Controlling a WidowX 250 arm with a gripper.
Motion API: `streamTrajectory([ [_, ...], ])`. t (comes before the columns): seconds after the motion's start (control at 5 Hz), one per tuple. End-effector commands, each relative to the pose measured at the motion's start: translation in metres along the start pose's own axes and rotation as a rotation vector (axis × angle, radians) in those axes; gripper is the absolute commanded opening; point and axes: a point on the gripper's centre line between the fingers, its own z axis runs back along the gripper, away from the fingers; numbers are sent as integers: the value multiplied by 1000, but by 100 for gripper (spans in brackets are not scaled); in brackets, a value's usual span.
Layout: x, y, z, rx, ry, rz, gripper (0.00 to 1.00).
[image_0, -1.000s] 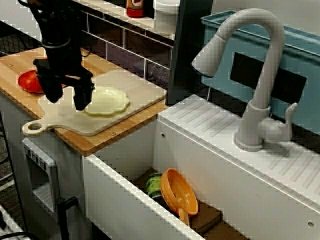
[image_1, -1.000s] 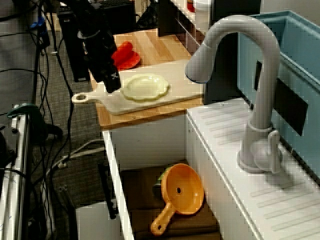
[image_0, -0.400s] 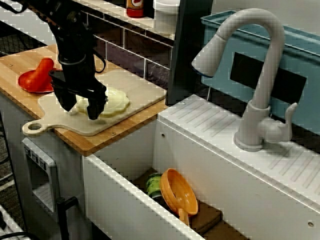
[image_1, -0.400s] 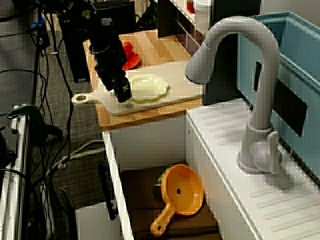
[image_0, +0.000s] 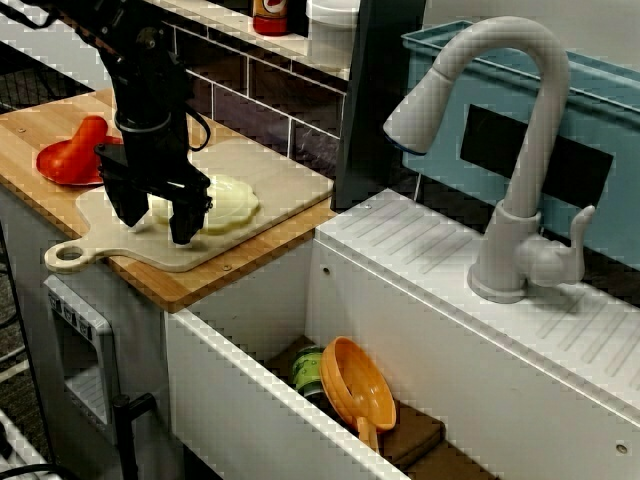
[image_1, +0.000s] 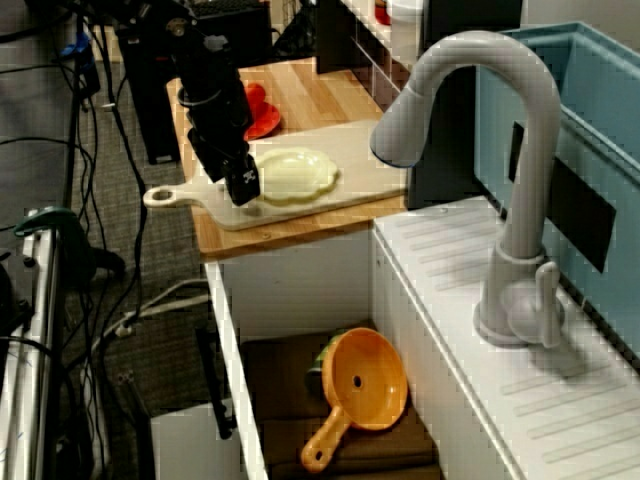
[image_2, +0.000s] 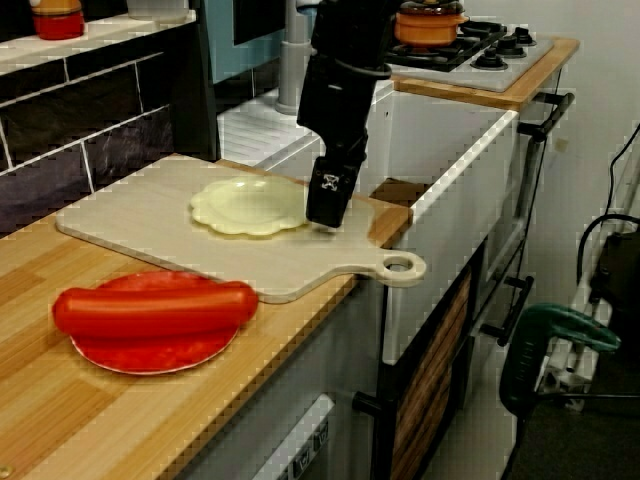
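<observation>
The wooden counter (image_0: 25, 130) bears the cutting board (image_0: 285, 170); the pale yellow plate (image_0: 235, 200) sits on it; the gripper (image_0: 157, 214) hangs at the plate's edge, fingers spread, holding nothing. This looks like an approach for a grip; closing calls for fingers straddling the rim.

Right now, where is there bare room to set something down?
Free: far end of the cutting board, between pale plate and tiled wall; ribbed drainboard beside the faucet. Crowded: around the claw at the plate's handle-side edge.
</observation>
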Motion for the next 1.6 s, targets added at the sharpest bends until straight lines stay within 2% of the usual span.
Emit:
streamTrajectory([
  [0.0,8,12,12,-4,-45,7,100],
  [0.4,6,11,9,6,-36,12,100],
  [0.6,11,10,7,10,-40,24,0],
  [1.4,12,13,7,9,-40,26,0],
])
